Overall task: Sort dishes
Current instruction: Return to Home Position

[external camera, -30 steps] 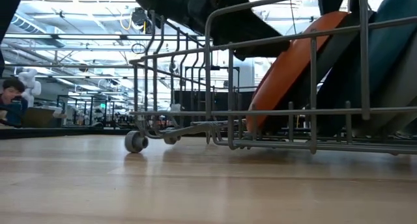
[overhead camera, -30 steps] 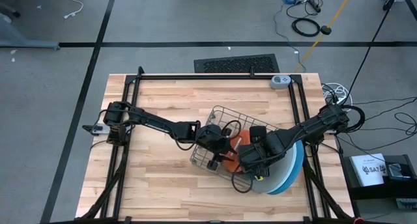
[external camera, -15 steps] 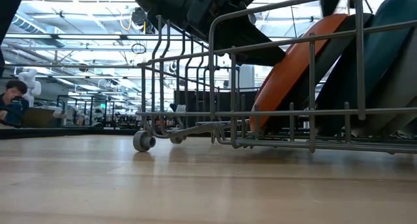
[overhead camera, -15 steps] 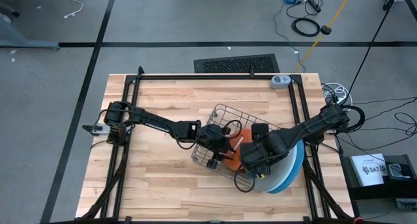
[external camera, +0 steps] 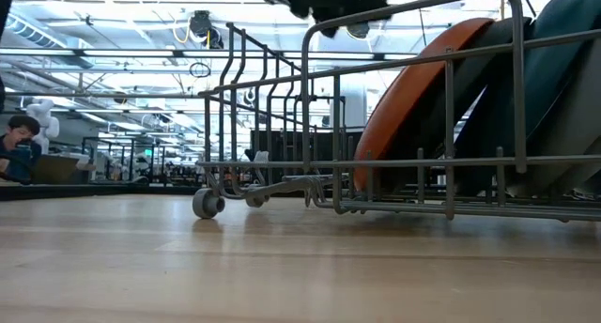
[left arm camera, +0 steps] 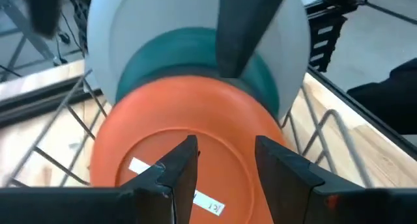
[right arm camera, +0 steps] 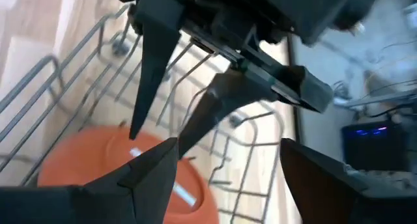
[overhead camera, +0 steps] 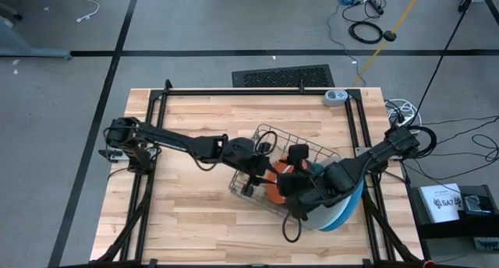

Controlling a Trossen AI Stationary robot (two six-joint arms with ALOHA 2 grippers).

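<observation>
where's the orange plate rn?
The orange plate stands on edge in the wire rack, right of table centre in the high view, just left of the teal plate, with the left pincer and right pincer close above it.

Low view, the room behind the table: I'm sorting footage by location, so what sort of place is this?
Likely a robotics lab in an open industrial hall: exposed ceiling trusses, a person seated far back, and loose cables on the bare floor.
</observation>
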